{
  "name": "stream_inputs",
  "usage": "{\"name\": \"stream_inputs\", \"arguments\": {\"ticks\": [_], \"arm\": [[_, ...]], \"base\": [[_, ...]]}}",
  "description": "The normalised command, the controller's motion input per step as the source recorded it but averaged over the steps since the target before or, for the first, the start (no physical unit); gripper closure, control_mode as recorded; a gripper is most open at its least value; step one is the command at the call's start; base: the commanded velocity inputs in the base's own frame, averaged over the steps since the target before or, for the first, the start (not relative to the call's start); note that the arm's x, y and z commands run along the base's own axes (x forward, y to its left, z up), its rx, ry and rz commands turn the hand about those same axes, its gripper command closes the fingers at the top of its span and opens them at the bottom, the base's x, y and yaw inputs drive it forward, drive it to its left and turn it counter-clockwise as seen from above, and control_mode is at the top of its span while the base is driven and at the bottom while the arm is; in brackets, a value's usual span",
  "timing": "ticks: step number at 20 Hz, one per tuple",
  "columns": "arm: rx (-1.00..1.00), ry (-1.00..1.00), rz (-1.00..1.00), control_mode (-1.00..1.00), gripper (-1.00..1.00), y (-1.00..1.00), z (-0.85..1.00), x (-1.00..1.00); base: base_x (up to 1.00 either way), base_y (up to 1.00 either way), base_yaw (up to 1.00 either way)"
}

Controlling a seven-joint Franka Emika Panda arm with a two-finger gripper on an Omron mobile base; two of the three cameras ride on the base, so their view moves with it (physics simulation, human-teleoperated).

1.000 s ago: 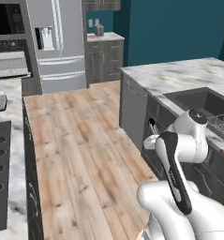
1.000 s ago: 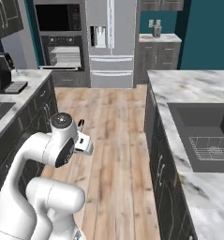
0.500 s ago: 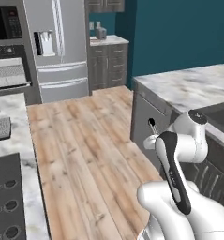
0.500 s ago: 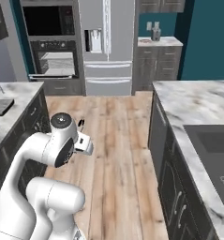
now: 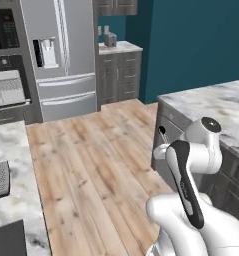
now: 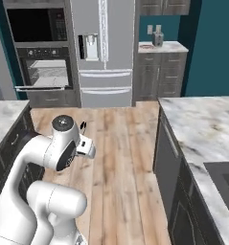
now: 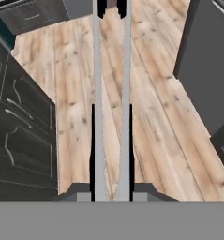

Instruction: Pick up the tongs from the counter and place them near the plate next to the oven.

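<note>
Silver tongs (image 7: 111,93) sit clamped between my gripper (image 7: 111,154) fingers, both arms running straight out to the black tips, carried above the wooden floor (image 7: 76,93) between dark cabinets (image 7: 19,140) and marble counter (image 6: 202,129).

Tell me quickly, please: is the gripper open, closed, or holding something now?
Gripper: closed on the tongs, whose two silver arms run out between the fingers over the wooden floor.
</note>
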Motion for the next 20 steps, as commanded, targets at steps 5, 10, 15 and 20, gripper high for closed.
{"name": "stream_inputs", "arguments": {"ticks": [5,10,15,20], "arm": [[0.0,0.0,0.0,1.0,1.0,0.0,0.0,0.0],[0.0,0.0,0.0,1.0,1.0,0.0,0.0,0.0],[0.0,0.0,0.0,1.0,1.0,0.0,0.0,0.0],[0.0,0.0,0.0,1.0,1.0,0.0,0.0,0.0]], "base": [[1.0,0.2,-0.04],[1.0,0.13,-0.03],[1.0,0.0,-0.02],[1.0,0.0,-0.09]]}}
